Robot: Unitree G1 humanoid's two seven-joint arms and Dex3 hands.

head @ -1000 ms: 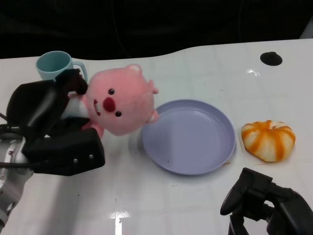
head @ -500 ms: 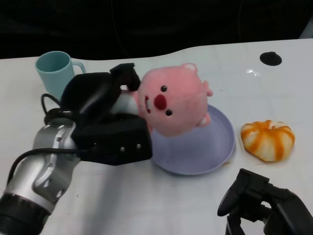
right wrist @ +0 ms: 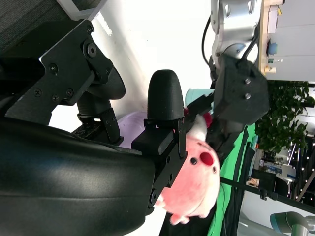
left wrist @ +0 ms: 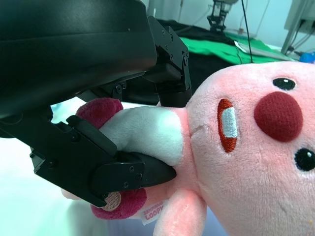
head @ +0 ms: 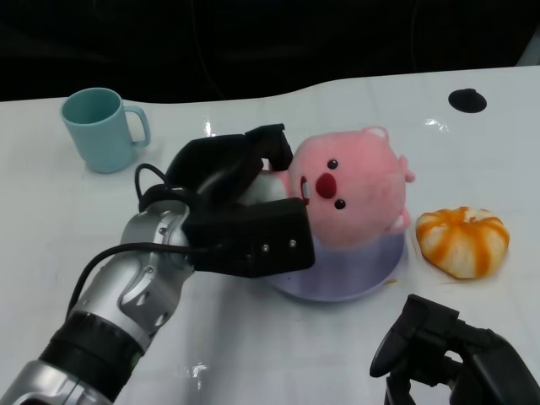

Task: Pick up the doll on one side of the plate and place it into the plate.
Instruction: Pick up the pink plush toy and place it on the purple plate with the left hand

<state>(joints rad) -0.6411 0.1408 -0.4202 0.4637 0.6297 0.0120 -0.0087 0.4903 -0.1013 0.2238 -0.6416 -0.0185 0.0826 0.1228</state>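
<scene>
Placing step: doll carried over the plate, not yet let go.

White counter (head: 354, 354); purple plate (head: 337, 291) mostly hidden under the pink doll (head: 350, 202). Left hand (head: 240, 224) grips the doll's body, fingers (left wrist: 133, 172) wrapped tight. Right hand (head: 447, 359) idle and empty, grip state cannot tell. Next, likely: lower, loosen fingers, withdraw without dragging the doll.

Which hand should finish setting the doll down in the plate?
Left. The left hand already grips the doll above the plate; the right hand sits empty near the table's front edge.
</scene>
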